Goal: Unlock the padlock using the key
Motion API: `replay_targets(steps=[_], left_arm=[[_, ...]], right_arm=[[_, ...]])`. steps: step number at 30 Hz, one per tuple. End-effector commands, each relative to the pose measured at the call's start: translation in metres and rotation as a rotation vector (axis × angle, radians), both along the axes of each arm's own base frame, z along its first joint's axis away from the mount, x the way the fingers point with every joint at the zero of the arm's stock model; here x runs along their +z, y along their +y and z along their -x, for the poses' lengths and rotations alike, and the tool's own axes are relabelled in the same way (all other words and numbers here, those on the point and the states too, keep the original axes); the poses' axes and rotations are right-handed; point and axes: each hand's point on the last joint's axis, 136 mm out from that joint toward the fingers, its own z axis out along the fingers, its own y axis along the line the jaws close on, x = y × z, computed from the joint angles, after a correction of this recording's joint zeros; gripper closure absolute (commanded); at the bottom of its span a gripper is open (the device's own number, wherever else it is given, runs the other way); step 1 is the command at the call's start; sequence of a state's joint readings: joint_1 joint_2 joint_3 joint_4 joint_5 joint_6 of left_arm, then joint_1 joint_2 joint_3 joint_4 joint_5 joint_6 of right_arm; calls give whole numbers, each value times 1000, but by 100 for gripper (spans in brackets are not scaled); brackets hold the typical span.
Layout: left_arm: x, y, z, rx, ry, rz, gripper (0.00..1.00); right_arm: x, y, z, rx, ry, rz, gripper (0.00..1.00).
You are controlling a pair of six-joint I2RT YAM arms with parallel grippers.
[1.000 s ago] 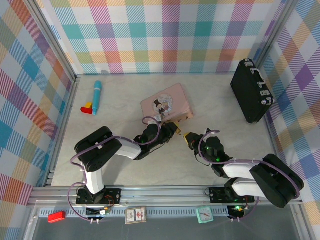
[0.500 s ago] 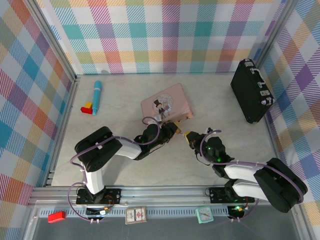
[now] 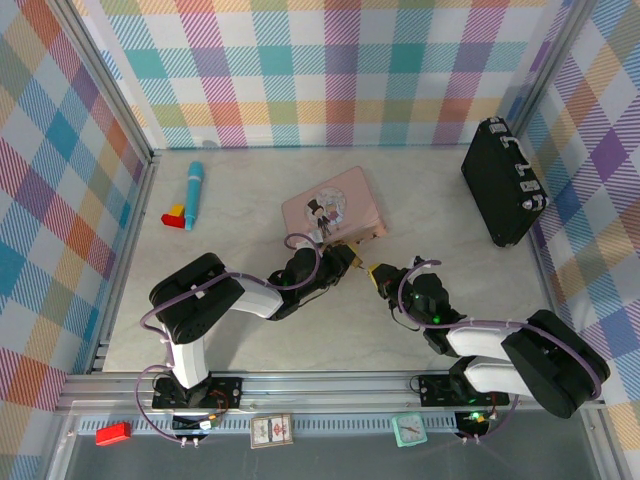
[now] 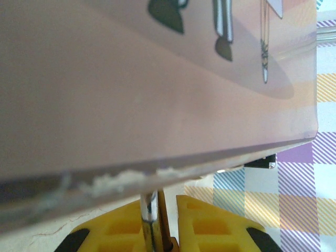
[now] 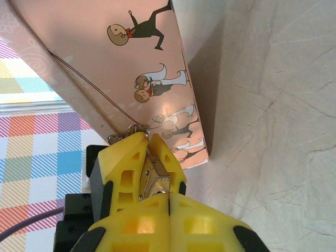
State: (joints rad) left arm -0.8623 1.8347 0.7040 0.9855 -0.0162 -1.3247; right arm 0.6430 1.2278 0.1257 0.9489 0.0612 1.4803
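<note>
So the left gripper (image 4: 160, 202) has its yellow fingers pinched on the padlock (image 5: 154, 180). From the left wrist view you can see the thin silver shackle (image 4: 150, 212) standing up between them with a sliver of brass right beside it. The right gripper (image 5: 169, 199) faces it head-on, fingers pressed tight together and tips just short of the brass body. Whether the key is squeezed in there I honestly can't tell, it's too small to pick out. Both grippers meet just off the near corner of the pink tin (image 3: 332, 205), the one with the cartoon couple on the lid, and the padlock sits low over the pale table (image 5: 262, 105) right next to that corner. Further out, a black case (image 3: 503, 182) lies at the far right, and a teal tube (image 3: 195, 188) with a red and yellow block (image 3: 177, 215) beside it sits at the far left, well apart from everything else.
</note>
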Motion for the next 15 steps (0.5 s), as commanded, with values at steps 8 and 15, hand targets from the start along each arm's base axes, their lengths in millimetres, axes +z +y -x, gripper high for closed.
replay_targets(steps=[8,15], left_arm=[[45,-22,4,-43,-35,162,100],[45,-22,5,-44,-35,167,100]], right_arm=[[19,0,-3,-12,-53,-29,100],[16,1,-3,-13,-45,-21,100]])
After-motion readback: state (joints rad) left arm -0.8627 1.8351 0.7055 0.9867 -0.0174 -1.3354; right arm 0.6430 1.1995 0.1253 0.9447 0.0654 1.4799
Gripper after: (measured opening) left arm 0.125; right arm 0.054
